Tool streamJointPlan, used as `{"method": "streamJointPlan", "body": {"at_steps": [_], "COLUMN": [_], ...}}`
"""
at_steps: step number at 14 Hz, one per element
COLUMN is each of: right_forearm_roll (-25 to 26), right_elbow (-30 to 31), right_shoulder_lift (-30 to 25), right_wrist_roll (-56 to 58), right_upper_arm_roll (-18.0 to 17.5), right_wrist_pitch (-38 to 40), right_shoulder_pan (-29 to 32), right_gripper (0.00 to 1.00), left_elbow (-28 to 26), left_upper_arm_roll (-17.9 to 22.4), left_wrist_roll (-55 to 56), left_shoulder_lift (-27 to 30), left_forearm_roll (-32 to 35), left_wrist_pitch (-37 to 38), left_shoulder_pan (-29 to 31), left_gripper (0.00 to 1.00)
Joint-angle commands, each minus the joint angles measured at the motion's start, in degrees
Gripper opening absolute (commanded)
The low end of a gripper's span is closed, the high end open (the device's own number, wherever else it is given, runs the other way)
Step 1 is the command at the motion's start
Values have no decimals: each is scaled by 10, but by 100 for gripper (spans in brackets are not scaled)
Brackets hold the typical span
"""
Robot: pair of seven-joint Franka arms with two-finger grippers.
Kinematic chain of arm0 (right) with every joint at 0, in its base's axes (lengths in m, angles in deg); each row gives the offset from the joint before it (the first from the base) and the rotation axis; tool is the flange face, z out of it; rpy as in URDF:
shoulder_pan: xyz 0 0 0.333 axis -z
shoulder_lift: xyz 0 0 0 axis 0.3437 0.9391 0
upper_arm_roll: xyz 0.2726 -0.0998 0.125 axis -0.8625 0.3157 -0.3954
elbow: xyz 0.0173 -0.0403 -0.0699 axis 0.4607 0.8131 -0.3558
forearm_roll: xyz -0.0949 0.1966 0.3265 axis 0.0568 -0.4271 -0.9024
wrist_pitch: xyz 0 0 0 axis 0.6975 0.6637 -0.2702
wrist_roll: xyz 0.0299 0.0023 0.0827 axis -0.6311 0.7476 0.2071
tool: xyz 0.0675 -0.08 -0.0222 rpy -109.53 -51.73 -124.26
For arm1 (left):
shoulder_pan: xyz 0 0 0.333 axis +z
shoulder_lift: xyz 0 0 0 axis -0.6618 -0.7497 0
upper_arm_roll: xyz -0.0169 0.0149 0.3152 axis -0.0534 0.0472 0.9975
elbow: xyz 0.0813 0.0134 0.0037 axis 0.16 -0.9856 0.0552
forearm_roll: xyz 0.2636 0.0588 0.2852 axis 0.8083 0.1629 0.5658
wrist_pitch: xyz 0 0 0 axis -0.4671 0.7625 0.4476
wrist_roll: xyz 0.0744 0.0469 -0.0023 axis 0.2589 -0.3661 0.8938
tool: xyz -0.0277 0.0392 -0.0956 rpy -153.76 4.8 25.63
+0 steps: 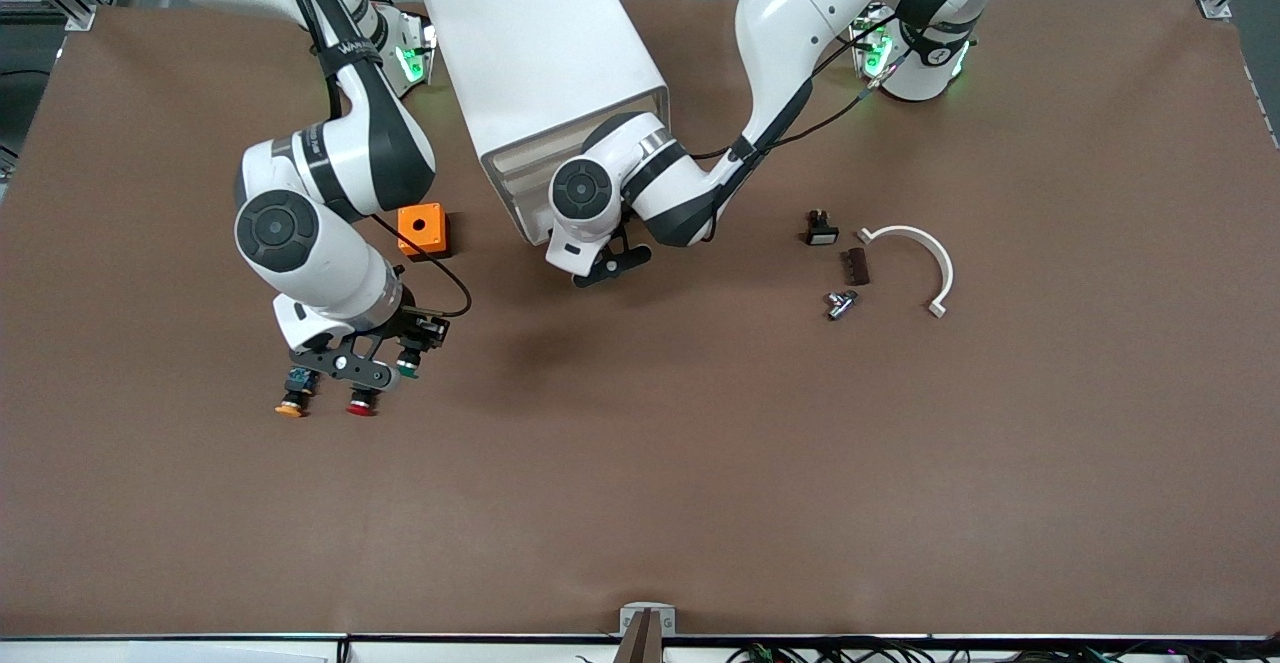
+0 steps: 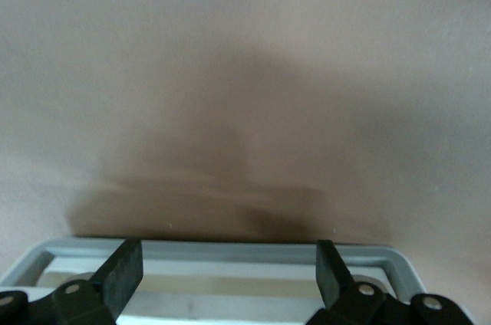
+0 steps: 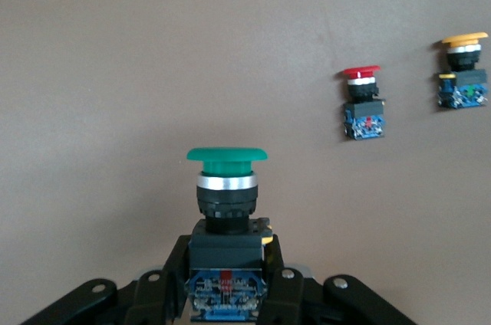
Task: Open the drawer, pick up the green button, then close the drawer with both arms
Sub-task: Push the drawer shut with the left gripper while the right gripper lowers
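My right gripper (image 1: 403, 345) is shut on the green-capped button (image 1: 408, 370), well above the table toward the right arm's end. In the right wrist view its black pads clamp the button's (image 3: 227, 187) black and blue body, cap pointing away from the gripper (image 3: 228, 288). My left gripper (image 1: 608, 265) stands open at the foot of the white cabinet (image 1: 545, 63), in front of its drawer fronts (image 1: 515, 188). In the left wrist view the fingers (image 2: 123, 271) are wide apart over a pale drawer rim (image 2: 230, 252), nothing between them. I cannot tell whether the drawer is fully shut.
A red-capped button (image 1: 360, 405) and an orange-capped button (image 1: 290, 406) lie on the table next to the right gripper. An orange box (image 1: 421, 229) sits beside the cabinet. Toward the left arm's end lie a white curved piece (image 1: 925, 263) and small dark parts (image 1: 855, 266).
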Motion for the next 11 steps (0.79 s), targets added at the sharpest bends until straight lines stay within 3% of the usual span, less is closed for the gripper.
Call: {"method": "streamJointPlan", "body": {"at_steps": [1,5,11], "right_forearm_roll": [2,5,59], "right_elbow": [41,87,105], "right_shoulder_lift": [-5,24,84], "right_wrist_roll": [11,15,16], "right_upper_arm_roll": [-8,-7,-8], "right_wrist_pitch": [-64,-169,-263], "right_shoulder_pan": [9,7,7], "right_gripper": [0,0,0], "left_elbow": [-23,-36,-40], "left_upper_arm_roll": [-10,-10,-10], "left_wrist_roll": [-2,-6,-18], "left_shoulder_lift": [17,16,15], "left_forearm_roll": [-39,-93,-152], "left_wrist_pitch": [4,4,4], "left_shoulder_pan": [9,10,12], "left_gripper": [99,99,99]}}
